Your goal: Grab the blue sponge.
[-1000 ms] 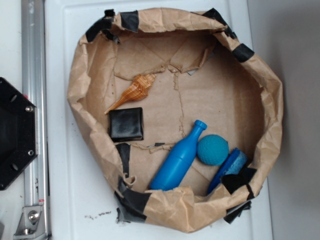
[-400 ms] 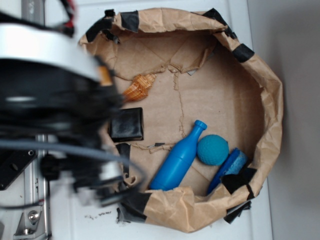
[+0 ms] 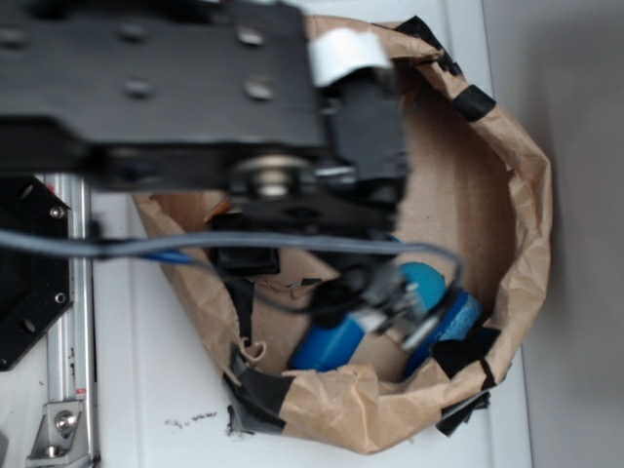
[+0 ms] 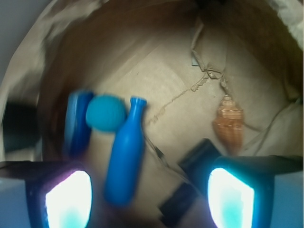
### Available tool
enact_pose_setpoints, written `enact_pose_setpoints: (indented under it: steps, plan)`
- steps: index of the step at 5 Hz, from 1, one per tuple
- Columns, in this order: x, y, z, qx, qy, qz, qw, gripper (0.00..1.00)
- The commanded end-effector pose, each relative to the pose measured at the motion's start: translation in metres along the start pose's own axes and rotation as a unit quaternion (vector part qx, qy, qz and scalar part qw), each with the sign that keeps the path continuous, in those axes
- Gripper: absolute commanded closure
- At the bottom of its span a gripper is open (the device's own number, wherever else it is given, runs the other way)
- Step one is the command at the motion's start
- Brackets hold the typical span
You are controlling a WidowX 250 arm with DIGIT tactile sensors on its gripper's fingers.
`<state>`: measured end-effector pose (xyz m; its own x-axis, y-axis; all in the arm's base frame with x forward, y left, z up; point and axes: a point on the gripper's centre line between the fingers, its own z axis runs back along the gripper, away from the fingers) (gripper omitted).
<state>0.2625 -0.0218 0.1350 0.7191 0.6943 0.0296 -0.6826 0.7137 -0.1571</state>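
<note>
The arm has swung in over the paper bag [image 3: 526, 195]. Blue sponge [image 4: 77, 124]: thin matte slab on edge just beside the teal ball [image 4: 106, 113]. Gripper [image 4: 149, 197]: fingers spread wide, holding nothing.

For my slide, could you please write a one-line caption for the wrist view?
Open gripper above a paper-lined bin, with the blue sponge, teal ball, blue bottle and seashell below.

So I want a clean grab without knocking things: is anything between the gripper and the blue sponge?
In the wrist view the open gripper hangs above the blue bottle. The blue sponge lies further left against the paper wall, with the teal ball touching its near side. Bottle and ball crowd the approach; nothing covers the sponge.
</note>
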Motion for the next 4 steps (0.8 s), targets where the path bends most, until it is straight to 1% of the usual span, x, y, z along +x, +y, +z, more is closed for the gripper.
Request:
enact_pose_setpoints:
  steps: [1, 2, 3, 4]
  plan:
    - [0.0, -0.03, -0.034, -0.002, 0.007, 0.02, 1.0, 0.0]
    - [-0.004, -0.048, -0.04, -0.032, 0.028, 0.034, 0.999, 0.0]
    - [-0.006, -0.055, -0.04, -0.071, 0.037, 0.042, 0.996, 0.0]
    - [-0.008, -0.061, -0.049, -0.093, 0.04, 0.043, 0.994, 0.0]
